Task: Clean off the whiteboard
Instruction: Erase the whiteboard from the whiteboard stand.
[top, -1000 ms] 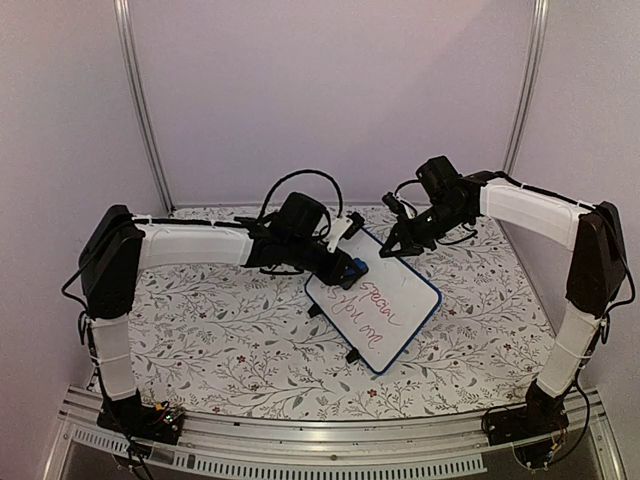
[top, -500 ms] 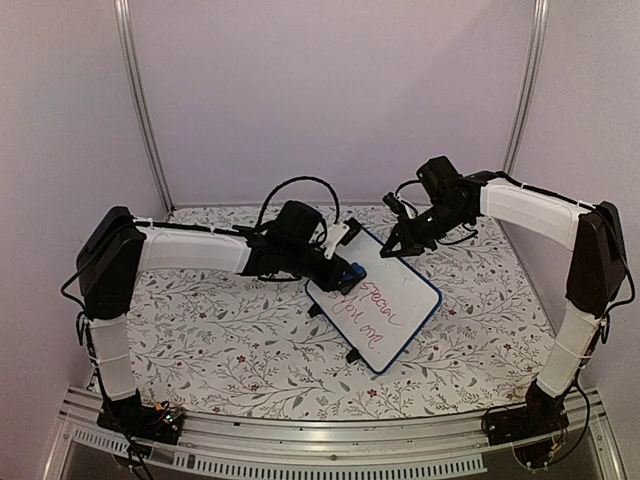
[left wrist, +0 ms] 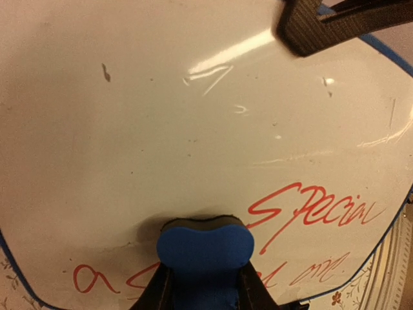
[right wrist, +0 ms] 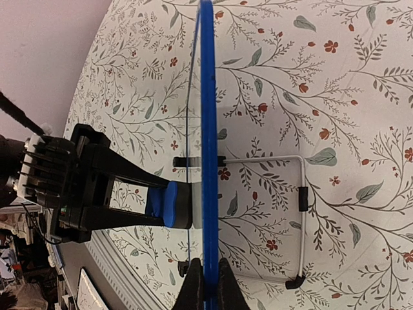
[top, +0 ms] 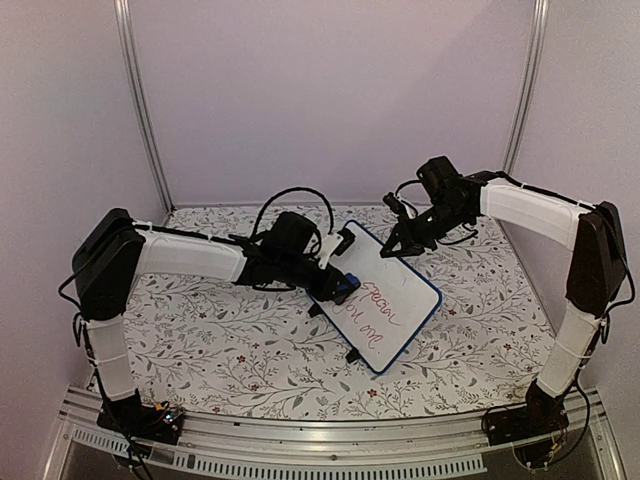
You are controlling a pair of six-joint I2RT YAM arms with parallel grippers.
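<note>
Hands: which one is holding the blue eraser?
The left hand: it presses the blue eraser flat against the whiteboard. The right hand only clamps that board's edge.

Floral-patterned table (top: 220, 350), the blue-framed whiteboard (top: 380, 300) propped on it, right of the middle.

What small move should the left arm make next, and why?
Probably slide the eraser, held by the left gripper and pressed on the whiteboard, sideways across the red writing. Both lines are unwiped, and the right gripper clamps the board's edge steady.
</note>
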